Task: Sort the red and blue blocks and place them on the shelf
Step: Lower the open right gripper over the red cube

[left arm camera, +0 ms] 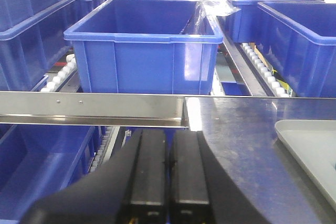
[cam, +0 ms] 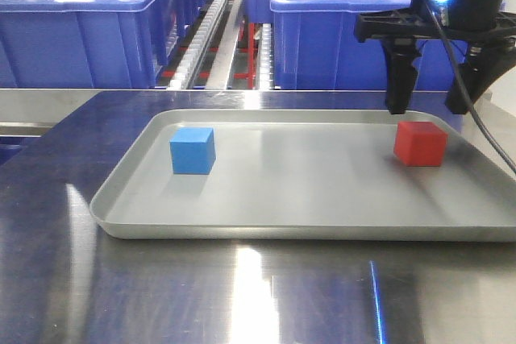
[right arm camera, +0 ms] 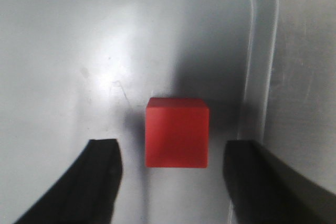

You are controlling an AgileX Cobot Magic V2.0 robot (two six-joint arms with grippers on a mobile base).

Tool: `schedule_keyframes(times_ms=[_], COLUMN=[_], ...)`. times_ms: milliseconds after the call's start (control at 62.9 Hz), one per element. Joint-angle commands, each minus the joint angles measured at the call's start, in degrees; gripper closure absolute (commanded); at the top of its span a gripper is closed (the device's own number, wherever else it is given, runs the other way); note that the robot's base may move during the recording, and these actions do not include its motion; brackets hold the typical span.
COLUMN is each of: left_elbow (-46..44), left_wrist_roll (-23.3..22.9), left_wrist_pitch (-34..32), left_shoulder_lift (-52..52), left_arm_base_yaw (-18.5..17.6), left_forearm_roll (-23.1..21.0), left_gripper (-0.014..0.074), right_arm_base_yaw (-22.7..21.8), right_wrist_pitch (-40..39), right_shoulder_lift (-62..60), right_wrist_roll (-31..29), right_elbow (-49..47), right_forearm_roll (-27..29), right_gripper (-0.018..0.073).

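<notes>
A red block (cam: 420, 143) lies at the right end of a grey metal tray (cam: 242, 227); a blue block (cam: 193, 151) lies at its left end. My right gripper (cam: 429, 106) hangs open just above and behind the red block. In the right wrist view the red block (right arm camera: 177, 132) sits between and just ahead of the two open fingers, untouched, near the tray's corner rim (right arm camera: 261, 66). My left gripper (left arm camera: 169, 171) is shut and empty, off the table's left edge; it does not show in the front view.
Large blue bins (cam: 76, 22) stand on roller racks behind the steel table (cam: 242, 296), also in the left wrist view (left arm camera: 144, 45). A steel rail (left arm camera: 94, 109) runs along the table's back. The tray's corner (left arm camera: 310, 145) shows at the right.
</notes>
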Motion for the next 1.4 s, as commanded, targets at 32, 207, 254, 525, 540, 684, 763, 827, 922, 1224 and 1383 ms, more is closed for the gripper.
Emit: schedule_keyframes(times_ms=[32,207,254,525,540,684,763,827,922,1224,1383], left_elbow=[1.41,1.41,1.41,1.41,1.41,1.41,1.41,1.41,1.41,1.41,1.41], left_wrist_roll=[0.08,0.08,0.08,0.08,0.08,0.08,0.08,0.08,0.08,0.08,0.08], left_wrist_pitch=[-4.84,-4.84,-4.84,-4.84,-4.84,-4.84,-4.84,-4.84,-4.84,-4.84,-4.84], left_shoulder_lift=[-0.86,-0.86,-0.86,-0.86,-0.86,-0.86,-0.86,-0.86,-0.86,-0.86,-0.86], left_arm_base_yaw=[-0.32,-0.32,-0.32,-0.32,-0.32,-0.32,-0.32,-0.32,-0.32,-0.32,-0.32], left_forearm_roll=[-0.33,-0.33,-0.33,-0.33,-0.33,-0.33,-0.33,-0.33,-0.33,-0.33,-0.33], left_gripper=[0.046,0.046,0.046,0.046,0.046,0.046,0.046,0.046,0.046,0.046,0.046], right_arm_base_yaw=[-0.03,-0.03,-0.03,-0.09,-0.09,-0.09,-0.09,-0.09,-0.09,-0.09,-0.09], right_wrist_pitch=[-0.82,-0.95,-1.0,-1.8,-1.86,-2.11,-2.37,-2.55,-2.64,-2.39,-2.59], right_shoulder_lift=[-2.61,-2.54,-2.34,-1.22,-1.16,-0.73,-0.5,-0.21,0.59,1.43,1.47], right_wrist_roll=[0.0,0.0,0.0,0.0,0.0,0.0,0.0,0.0,0.0,0.0,0.0], right_elbow=[-2.09,-2.03,-2.03,-1.98,-1.98,-1.98,-1.91,-1.91,-1.91,-1.79,-1.2], right_forearm_roll=[-0.9,-0.95,-1.03,-1.03,-1.03,-1.03,-1.03,-1.03,-1.03,-0.65,-0.58], right_gripper=[-0.0029,-0.0028,-0.0028,-0.0028,-0.0028,-0.0028,-0.0028,-0.0028,-0.0028,0.0015,0.0031])
